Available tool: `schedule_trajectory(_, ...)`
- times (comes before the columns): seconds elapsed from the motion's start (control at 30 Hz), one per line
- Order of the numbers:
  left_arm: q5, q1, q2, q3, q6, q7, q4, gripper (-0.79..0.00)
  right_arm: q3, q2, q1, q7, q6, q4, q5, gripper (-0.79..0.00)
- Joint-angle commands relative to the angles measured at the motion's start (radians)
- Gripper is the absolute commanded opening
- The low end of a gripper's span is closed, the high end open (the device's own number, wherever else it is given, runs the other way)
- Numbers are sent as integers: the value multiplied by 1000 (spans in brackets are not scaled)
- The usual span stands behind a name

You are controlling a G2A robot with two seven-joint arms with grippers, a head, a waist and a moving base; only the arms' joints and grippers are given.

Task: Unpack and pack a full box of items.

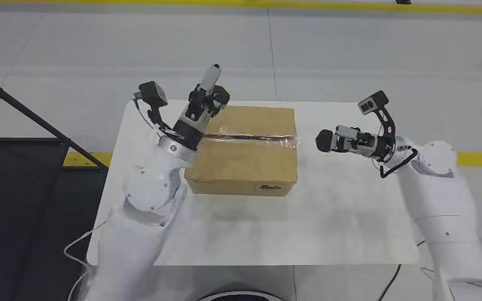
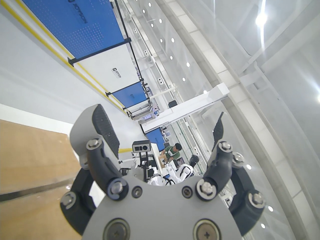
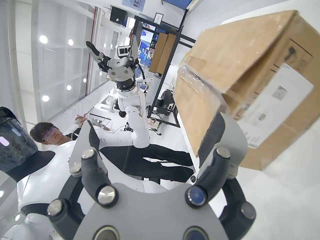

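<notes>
The white rectangular tabletop (image 1: 339,226) carries one brown corrugated cardboard box (image 1: 241,150), mid-table toward the far edge. The likely risk is that, with the top flaps bound shut, prying at them drags or tips the whole box, or tears the cardboard, instead of opening it. Because the flaps are closed, whatever the box holds is hidden. The left gripper (image 1: 213,86) hangs raised by the box's far left corner, fingers spread and empty. The right gripper (image 1: 325,141) points at the box's right end, apart from it, and is likewise released. A clear glossy tape strip (image 1: 256,137) runs along the top seam.
</notes>
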Motion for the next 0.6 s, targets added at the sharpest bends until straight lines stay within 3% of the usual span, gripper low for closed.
schedule_trajectory(0.0, -27, 34, 12, -80, 25, -94, -1, 0, -57, -19, 46, -20, 7, 23, 4, 0)
schedule_trajectory(0.13, -102, 54, 26, -149, 63, -259, 45, 0, -162, -60, 113, -56, 1, 72, -7, 0)
schedule_trajectory(0.33, -186, 31, 33, -139, 77, -409, 117, 0, -285, -120, 184, -87, -8, 170, 7, 0)
schedule_trajectory(0.57, -155, -6, 34, -69, 80, -436, 169, 0, -341, -166, 234, -88, -35, 283, 36, 0)
